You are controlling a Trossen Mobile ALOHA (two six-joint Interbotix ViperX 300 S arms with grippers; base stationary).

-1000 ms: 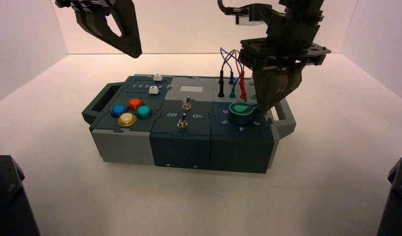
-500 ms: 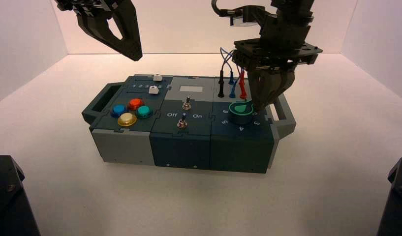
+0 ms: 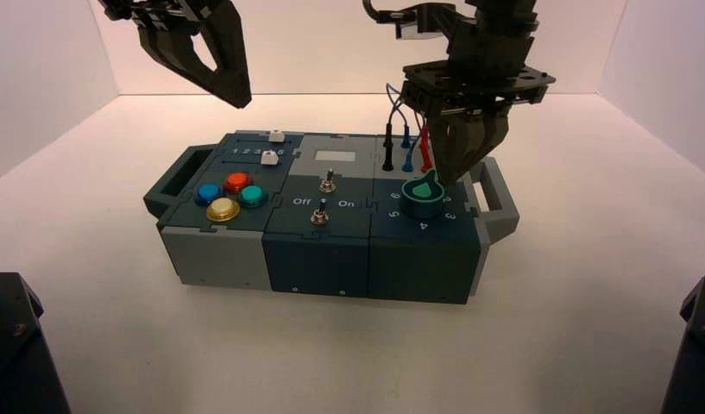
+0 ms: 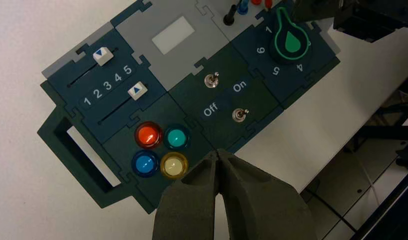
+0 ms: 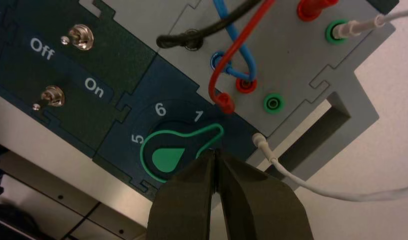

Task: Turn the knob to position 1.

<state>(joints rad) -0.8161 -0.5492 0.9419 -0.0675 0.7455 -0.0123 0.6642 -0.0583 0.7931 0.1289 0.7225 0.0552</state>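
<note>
The pale worktop spreads across the frame, and on it the box sits in the middle, its long axis running roughly left to right. The right claw comes down over the box's right part from the upper right of the frame, and is the nearer of the two by far; its fingers are closed together, with nothing between them. The left claw hangs idle toward the upper left of the frame, also closed and empty. The knob, black with a green-outlined teardrop top, lies right of the frame's centre, on the dark right-hand panel of the box. Its long axis runs from the round body, nearer the frame's bottom, to the narrow pointer tip, which aims toward the top of the frame and slightly right. The right claw's tips are just to the right of that pointer, so the knob lies immediately to their left; whether they touch it I cannot tell. The white numeral 1 shows beside the pointer, which falls a little short of it, on the side away from the 6. The coming move, I judge, is a small push on the pointer toward the left of the high view, turning the knob anticlockwise as seen from above. Too long a push could carry it past the 1; too high a one could slide over the rim.
</note>
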